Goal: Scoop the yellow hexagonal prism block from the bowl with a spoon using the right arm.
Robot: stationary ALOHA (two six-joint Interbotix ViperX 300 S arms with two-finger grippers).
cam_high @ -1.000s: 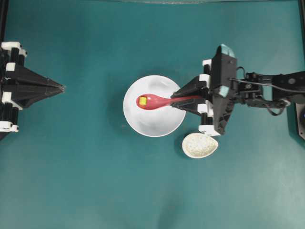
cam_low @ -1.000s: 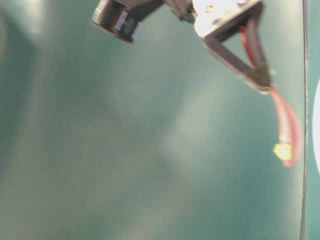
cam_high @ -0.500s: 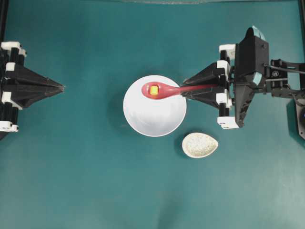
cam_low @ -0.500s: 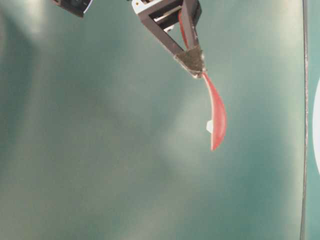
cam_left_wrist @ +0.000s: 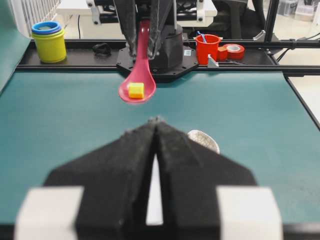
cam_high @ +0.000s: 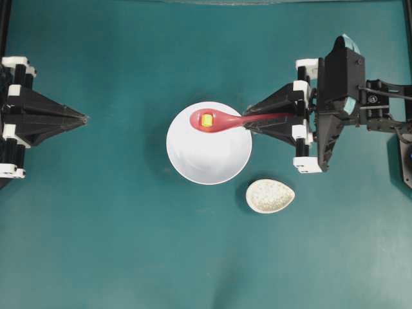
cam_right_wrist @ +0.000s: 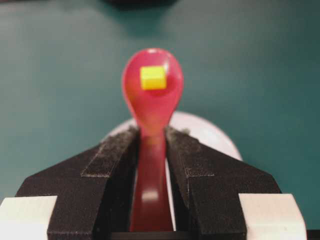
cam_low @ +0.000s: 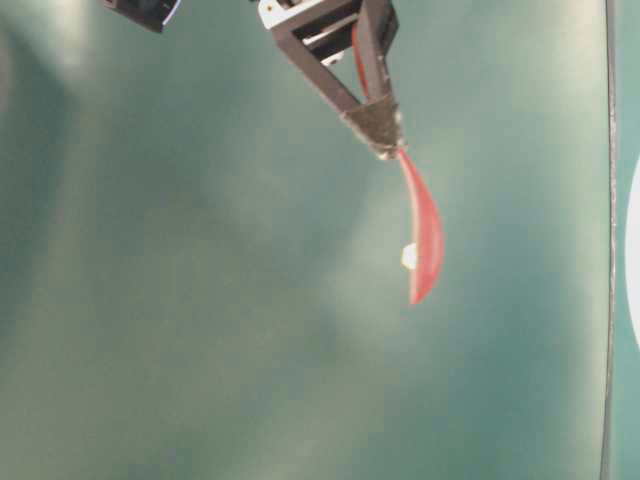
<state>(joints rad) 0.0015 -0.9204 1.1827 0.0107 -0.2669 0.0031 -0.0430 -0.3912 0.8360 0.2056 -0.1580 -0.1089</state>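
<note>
The left gripper [cam_high: 84, 118] rests pressed together. The block [cam_high: 207, 120] sits in the spoon [cam_high: 222, 120], above the bowl [cam_high: 209, 158]; the right gripper [cam_high: 248, 124] pinches the handle. Best to keep the scoop level and move slowly, lest the block slide off.

Table-level view blurred throughout, bowl [cam_low: 636, 265] cut by right frame edge, speckled dish [cam_left_wrist: 203, 140] half hidden behind left hand [cam_left_wrist: 156, 121] in left wrist view, spoon [cam_right_wrist: 151, 130] handle end hidden between right hand [cam_right_wrist: 151, 132] fingers
</note>
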